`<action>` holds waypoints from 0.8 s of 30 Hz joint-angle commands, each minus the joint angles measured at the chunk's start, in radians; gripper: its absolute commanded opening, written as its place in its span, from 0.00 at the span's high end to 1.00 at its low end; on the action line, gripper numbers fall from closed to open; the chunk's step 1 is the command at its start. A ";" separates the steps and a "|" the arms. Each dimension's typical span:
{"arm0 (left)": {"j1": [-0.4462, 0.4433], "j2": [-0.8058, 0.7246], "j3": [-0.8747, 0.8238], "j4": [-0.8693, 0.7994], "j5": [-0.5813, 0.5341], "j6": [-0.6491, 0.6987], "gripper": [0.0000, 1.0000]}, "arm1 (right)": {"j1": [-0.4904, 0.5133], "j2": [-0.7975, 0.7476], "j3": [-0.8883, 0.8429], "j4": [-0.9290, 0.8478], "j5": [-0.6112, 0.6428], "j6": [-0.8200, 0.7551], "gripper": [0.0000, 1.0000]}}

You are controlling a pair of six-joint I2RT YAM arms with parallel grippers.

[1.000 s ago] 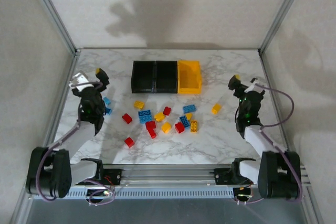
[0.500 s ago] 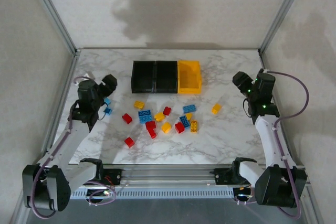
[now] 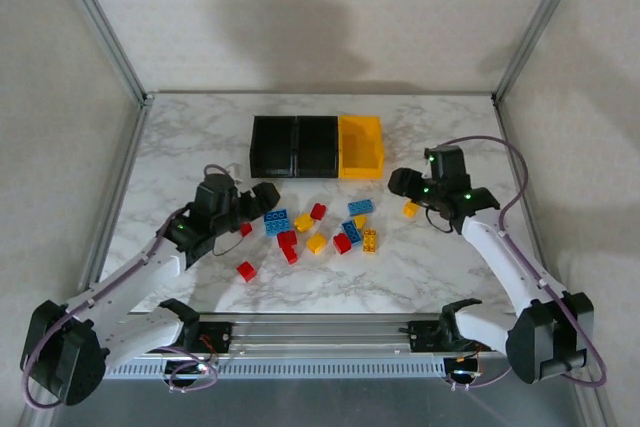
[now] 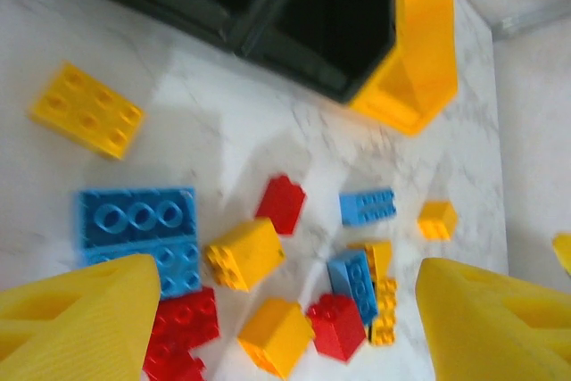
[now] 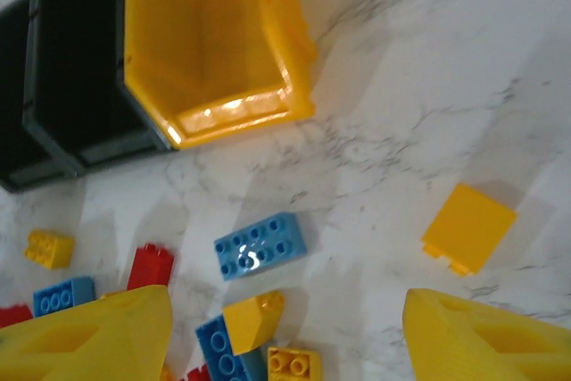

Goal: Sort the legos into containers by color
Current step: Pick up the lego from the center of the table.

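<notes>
L end effector & R end effector gaped wide, empty. Small red, yellow, blue studded plastic bricks lay scattered mid-frame on marble desk, below joined black/yellow-orange plastic bins, upper centre.

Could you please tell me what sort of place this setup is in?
Probably a robotics lab work cell: a marble-patterned table enclosed by aluminium frame posts and plain white panels, with the left arm and right arm bolted at its near edge.

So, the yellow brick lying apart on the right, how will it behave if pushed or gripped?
The yellow brick looks rigid, so it should keep its shape. Its flat faces make rolling unlikely; on the smooth table it may slide.
</notes>
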 commanded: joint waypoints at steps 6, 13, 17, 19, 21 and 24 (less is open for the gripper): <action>-0.146 0.127 0.025 0.047 0.001 -0.044 0.23 | 0.128 0.106 -0.025 0.014 0.117 0.005 0.25; -0.200 0.103 0.007 0.027 -0.016 -0.056 0.22 | 0.178 0.223 0.014 0.051 0.141 -0.026 0.23; -0.200 0.057 -0.009 -0.005 -0.045 -0.057 0.21 | 0.205 0.308 0.067 0.056 0.151 -0.054 0.24; -0.199 0.041 -0.017 -0.010 -0.058 -0.058 0.20 | 0.216 0.351 0.094 0.064 0.144 -0.063 0.25; -0.200 0.036 -0.021 -0.007 -0.056 -0.063 0.19 | 0.228 0.397 0.119 0.063 0.152 -0.073 0.24; -0.200 0.038 -0.023 -0.004 -0.055 -0.066 0.19 | 0.247 0.460 0.156 0.062 0.161 -0.087 0.23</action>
